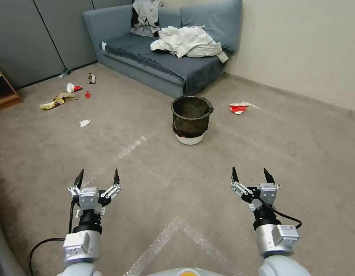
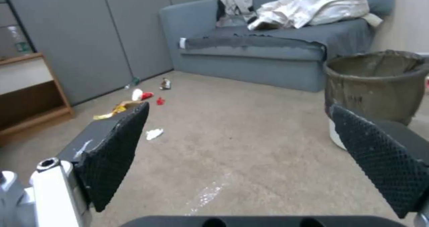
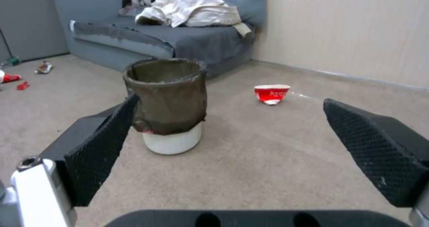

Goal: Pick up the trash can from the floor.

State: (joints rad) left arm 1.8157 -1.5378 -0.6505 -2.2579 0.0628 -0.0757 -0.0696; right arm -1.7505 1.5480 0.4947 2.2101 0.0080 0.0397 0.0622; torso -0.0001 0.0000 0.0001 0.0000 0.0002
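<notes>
The trash can (image 1: 192, 119) stands upright on the floor (image 1: 154, 168), ahead of the robot and slightly toward its right side, with its dark bag folded down over the rim so that only a white band of the bin shows at the base. Bare carpet surrounds it on every side. The sofa (image 1: 162, 57) sits behind it; the front corner of the sofa is near the can but not touching. A crushed red-and-white paper cup (image 1: 238, 108) lies on the carpet beside the can, toward the wall (image 1: 300, 46), apart from it.

The left hand (image 1: 97, 177) hovers high over the carpet in front of the robot, its fingers spread wide and holding nothing. The right hand (image 1: 252, 175) hovers level with it, also spread wide and empty. Both are well short of the can, with open carpet between them and it. A whitish tape mark (image 1: 133, 146) runs across that stretch.

Off to the left, near the grey panel wall (image 1: 43, 38), lies scattered litter: a second crushed cup (image 1: 73, 87), a yellow wrapper (image 1: 54, 102) and a white paper scrap (image 1: 85, 123). A wooden shelf unit (image 2: 26, 93) stands at the left edge.
</notes>
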